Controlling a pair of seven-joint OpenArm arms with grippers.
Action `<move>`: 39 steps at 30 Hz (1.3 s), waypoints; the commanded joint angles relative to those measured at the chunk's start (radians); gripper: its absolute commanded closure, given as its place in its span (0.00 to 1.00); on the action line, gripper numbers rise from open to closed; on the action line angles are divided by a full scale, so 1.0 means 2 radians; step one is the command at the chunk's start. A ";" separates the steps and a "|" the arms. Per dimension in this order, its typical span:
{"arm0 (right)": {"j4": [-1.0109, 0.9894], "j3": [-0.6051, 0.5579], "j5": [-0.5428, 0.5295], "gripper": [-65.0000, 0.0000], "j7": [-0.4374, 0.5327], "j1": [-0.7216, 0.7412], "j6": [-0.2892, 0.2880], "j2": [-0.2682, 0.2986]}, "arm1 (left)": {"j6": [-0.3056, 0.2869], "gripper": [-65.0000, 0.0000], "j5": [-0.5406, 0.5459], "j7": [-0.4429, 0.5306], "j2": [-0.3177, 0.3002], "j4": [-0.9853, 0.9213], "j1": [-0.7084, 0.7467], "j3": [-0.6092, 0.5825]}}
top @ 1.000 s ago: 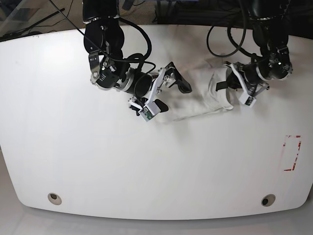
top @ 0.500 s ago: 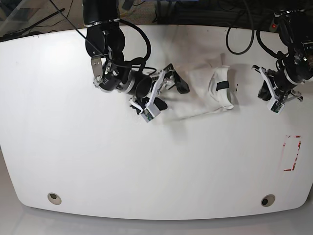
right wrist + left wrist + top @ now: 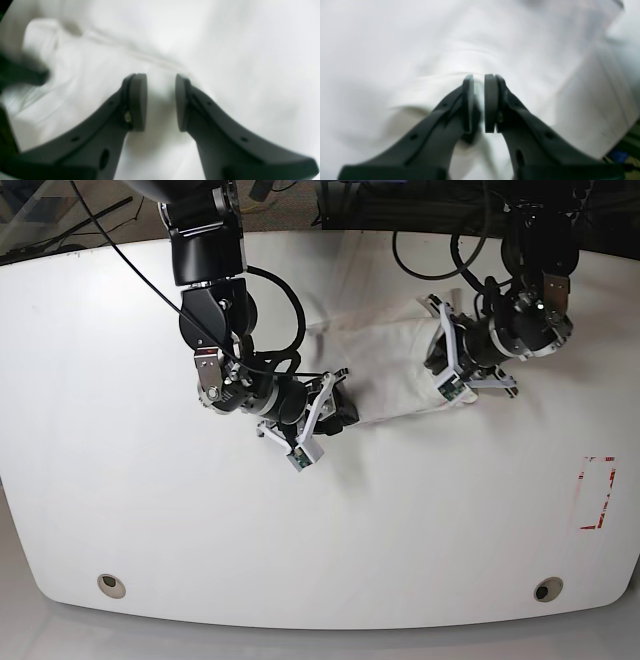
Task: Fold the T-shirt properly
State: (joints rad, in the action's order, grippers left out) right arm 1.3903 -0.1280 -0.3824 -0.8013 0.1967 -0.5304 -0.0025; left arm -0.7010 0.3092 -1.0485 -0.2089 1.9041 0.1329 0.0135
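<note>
The left gripper [image 3: 480,103] fingers [image 3: 491,102] stand nearly together over blurred white T-shirt [image 3: 520,50] cloth.

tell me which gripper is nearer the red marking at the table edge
Left. The left gripper sits at the T-shirt's end on the same side as the red marking; the right gripper is at the shirt's far end.

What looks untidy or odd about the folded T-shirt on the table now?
The T-shirt lies as a slanted bundle, not squared to the table edge. Its lower edge is uneven and wrinkles show in the right wrist view. No damage is visible.
</note>
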 commanded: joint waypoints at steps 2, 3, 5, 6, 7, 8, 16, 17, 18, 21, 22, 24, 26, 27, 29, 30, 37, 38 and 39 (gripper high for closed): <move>-0.039 0.000 0.025 0.72 0.045 0.009 -0.006 0.001 | 0.001 0.90 -0.020 0.009 -0.003 -0.022 -0.005 0.000; -0.050 0.000 0.032 0.72 0.054 0.010 -0.007 0.003 | 0.001 0.90 -0.021 0.009 -0.005 -0.033 -0.006 0.000; -0.066 0.000 0.037 0.72 0.073 0.009 -0.007 0.015 | 0.001 0.90 -0.025 0.011 -0.006 -0.053 -0.008 0.000; -0.073 0.000 0.035 0.72 0.082 0.007 -0.007 0.019 | 0.001 0.90 -0.025 0.014 -0.008 -0.061 -0.008 0.000; -0.076 0.001 0.035 0.72 0.089 0.005 -0.007 0.026 | 0.001 0.90 -0.025 0.022 -0.015 -0.072 -0.009 0.000; -0.077 0.001 0.035 0.72 0.093 0.004 -0.007 0.032 | 0.001 0.90 -0.025 0.031 -0.022 -0.080 -0.009 0.000; -0.011 0.001 -0.047 0.73 0.085 -0.036 -0.002 0.100 | 0.001 0.90 -0.023 0.076 -0.038 -0.131 -0.039 -0.001; 0.003 0.001 -0.066 0.73 0.077 -0.038 -0.002 0.110 | 0.001 0.90 -0.022 0.075 -0.038 -0.116 -0.040 0.000; 0.013 0.001 -0.079 0.73 0.070 -0.039 -0.002 0.116 | 0.001 0.90 -0.022 0.075 -0.038 -0.099 -0.039 0.000; 0.043 0.001 -0.107 0.73 0.053 -0.040 -0.001 0.127 | 0.001 0.90 -0.022 0.075 -0.038 -0.040 -0.025 0.001; 0.051 0.001 -0.108 0.73 0.050 -0.039 -0.001 0.127 | 0.001 0.90 -0.022 0.075 -0.038 -0.023 -0.019 0.001; 0.058 0.001 -0.099 0.73 0.047 -0.037 -0.001 0.126 | 0.001 0.90 -0.022 0.075 -0.038 0.010 0.001 0.001; 0.057 -0.001 -0.087 0.73 0.047 -0.024 -0.001 0.124 | 0.001 0.90 -0.022 0.075 -0.038 0.026 0.017 0.001; 0.052 -0.002 -0.073 0.73 0.047 -0.017 -0.001 0.116 | 0.001 0.90 -0.022 0.075 -0.038 0.033 0.031 0.000; 0.039 -0.002 -0.050 0.73 0.047 -0.012 -0.001 0.097 | 0.001 0.90 -0.022 0.075 -0.038 0.033 0.047 0.000; 0.031 -0.002 -0.032 0.73 0.048 -0.007 -0.001 0.086 | 0.001 0.90 -0.025 0.075 -0.038 0.033 0.057 0.000; -0.032 -0.002 0.098 0.73 0.056 0.026 -0.013 0.034 | 0.001 0.90 -0.026 0.075 -0.059 0.010 0.092 0.014; -0.037 -0.002 0.113 0.73 0.064 0.027 -0.024 0.029 | 0.001 0.90 -0.026 0.076 -0.060 -0.004 0.091 0.015; -0.040 -0.002 0.122 0.73 0.070 0.027 -0.034 0.027 | 0.001 0.90 -0.026 0.077 -0.060 -0.017 0.090 0.016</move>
State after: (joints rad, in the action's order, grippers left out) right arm 1.3094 -0.1345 -0.1596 -0.7063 0.2234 -0.5629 0.0612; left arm -0.6998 0.2443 -0.9154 -0.3229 1.8969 0.3214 0.0414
